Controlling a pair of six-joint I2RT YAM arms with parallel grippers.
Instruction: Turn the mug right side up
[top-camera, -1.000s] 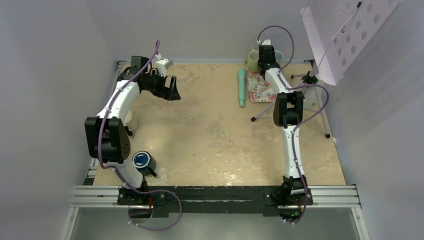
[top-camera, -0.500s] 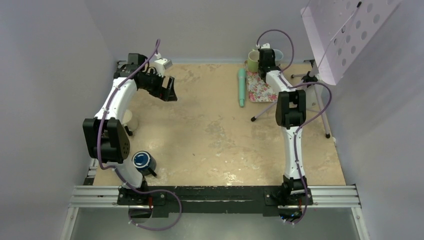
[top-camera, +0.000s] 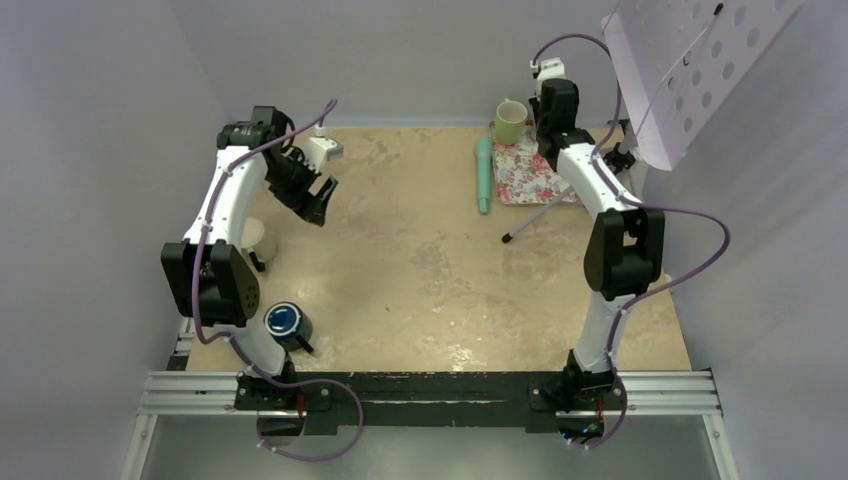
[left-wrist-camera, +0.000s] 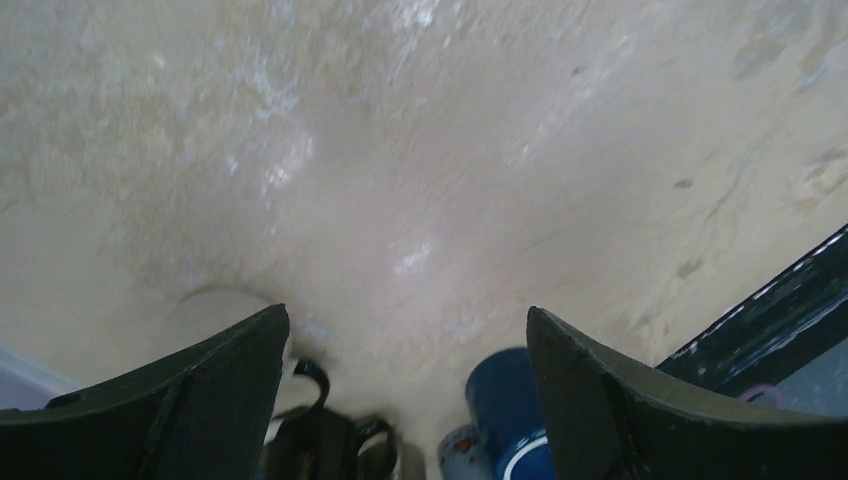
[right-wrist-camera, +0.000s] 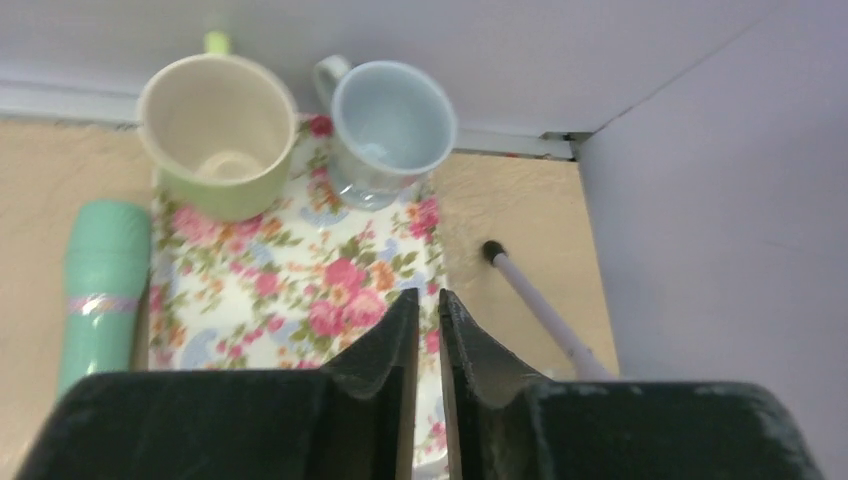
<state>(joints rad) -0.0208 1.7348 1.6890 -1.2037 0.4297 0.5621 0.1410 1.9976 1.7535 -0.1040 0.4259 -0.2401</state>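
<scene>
Two mugs, green mug and light blue mug, stand mouth-up on the far edge of the floral mat, so neither looks like the target. Teal cylinder lies just beside the mat's left edge. Right end effector hangs over the mat's near part, fingers pinched to a thin slit, nothing in them.

Target, by judgement: pale mug, well apart from the mat, across the worktop to its left, tucked against the left arm. Left wrist view shows a closed flat top on it, blurred, so probably base-up. Dark blue cup sits further from the mat again; which end is up is hard to tell. Left end effector hovers over bare worktop between the mat and the pale mug, much closer to the mug, spread wide, empty.

Step in hand: left-side approach, pre-grasp; task looks barely begun. To do it well:
- Keep the spread wide on the way in.
- Take the mug by its side wall, not from above, so a wrist roll can flip it.
- Avoid the handle; its position is unclear here.
- Close firmly, since glaze likely slips.
- Lift clear of the worktop before rolling.
- Set it down on its base, then release.

Risks: tight room beside the arm's own lower link, and bumping the dark blue cup.
</scene>
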